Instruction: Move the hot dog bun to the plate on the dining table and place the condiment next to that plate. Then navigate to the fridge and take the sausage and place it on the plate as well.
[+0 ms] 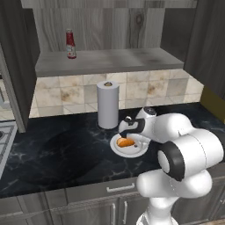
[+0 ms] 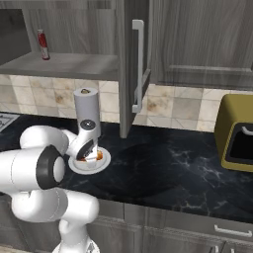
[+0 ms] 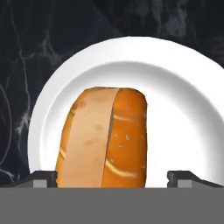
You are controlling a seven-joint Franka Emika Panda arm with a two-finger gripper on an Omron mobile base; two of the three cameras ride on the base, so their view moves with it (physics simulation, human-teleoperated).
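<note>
Now open hand [image 3: 112,179] astride hot dog bun [image 3: 103,138]

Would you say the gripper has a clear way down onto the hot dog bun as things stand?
Probably yes. The gripper hangs open right over the hot dog bun, one fingertip on each side, and nothing else lies on the white plate.

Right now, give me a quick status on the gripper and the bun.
Gripper open, poised over the bun, tips either side, not gripping. Bun lies on a plain white plate on the counter. Nothing in the way.
</note>
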